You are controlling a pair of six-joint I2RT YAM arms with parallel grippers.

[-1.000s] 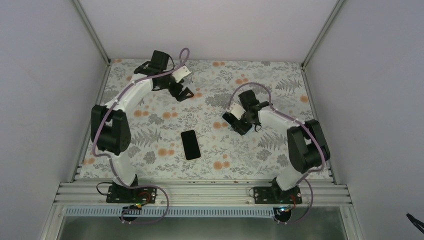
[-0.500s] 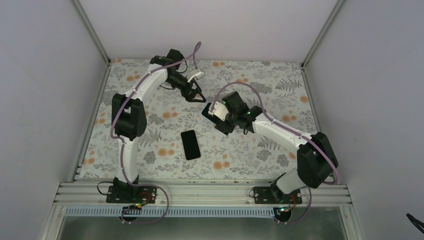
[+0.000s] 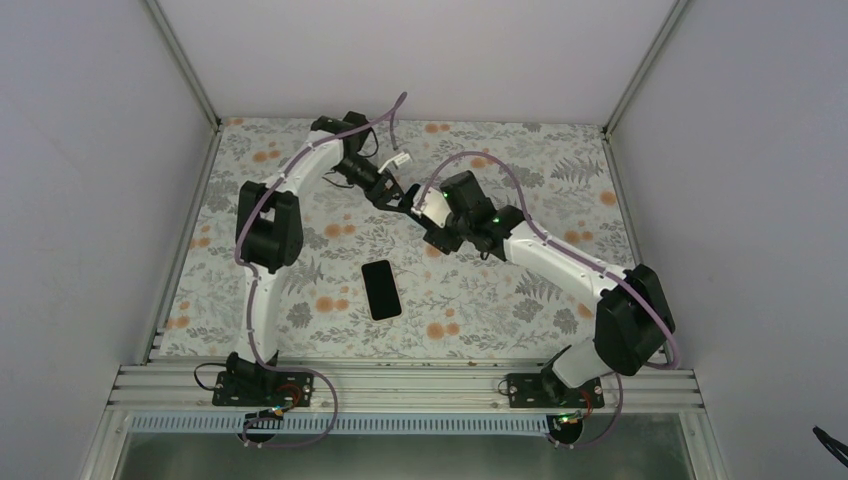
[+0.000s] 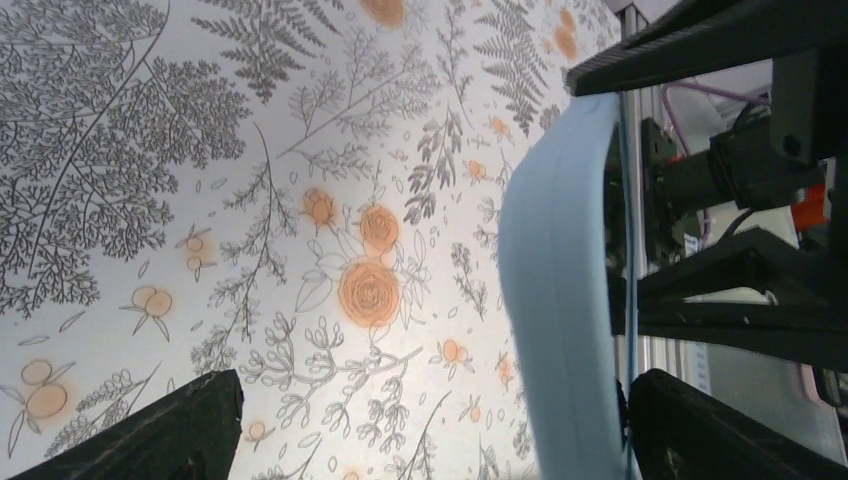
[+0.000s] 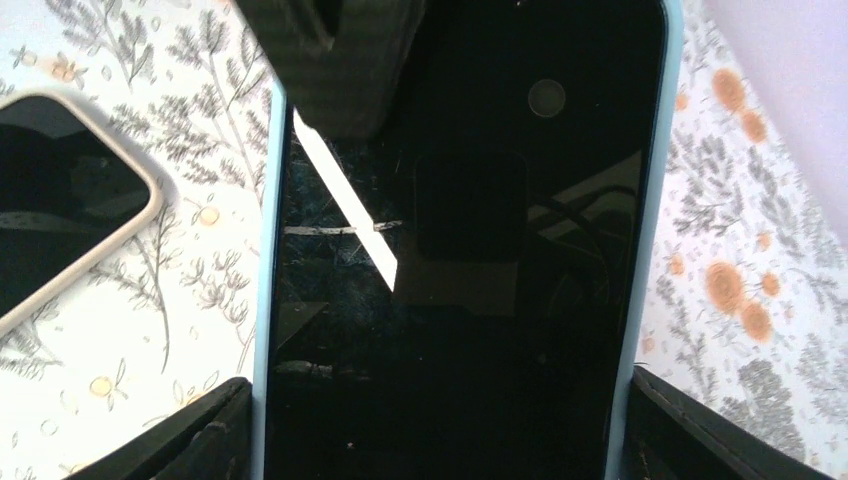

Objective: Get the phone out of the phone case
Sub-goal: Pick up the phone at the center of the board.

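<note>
My right gripper (image 5: 440, 440) is shut on the phone case (image 5: 650, 200), a light blue one, with one finger on each long side. The phone (image 5: 470, 260) sits in it, its black screen facing the right wrist camera. The pair hangs above the middle of the table, where my right gripper (image 3: 432, 222) meets my left gripper (image 3: 397, 193). In the left wrist view the light blue phone case (image 4: 560, 300) stands between the wide open fingers of my left gripper (image 4: 430, 440), close to the right-hand fingertip (image 4: 720, 430). One left fingertip (image 5: 330, 60) lies over the phone's top corner.
A second black phone (image 3: 380, 289) lies flat on the flowered tablecloth (image 3: 300, 300) nearer the arm bases; its beige rim (image 5: 150, 200) shows at the left of the right wrist view. White walls and metal rails (image 3: 400, 385) enclose the table.
The left arm swung right toward the centre. The right arm carried the cased phone left and back, so the two grippers now meet.
</note>
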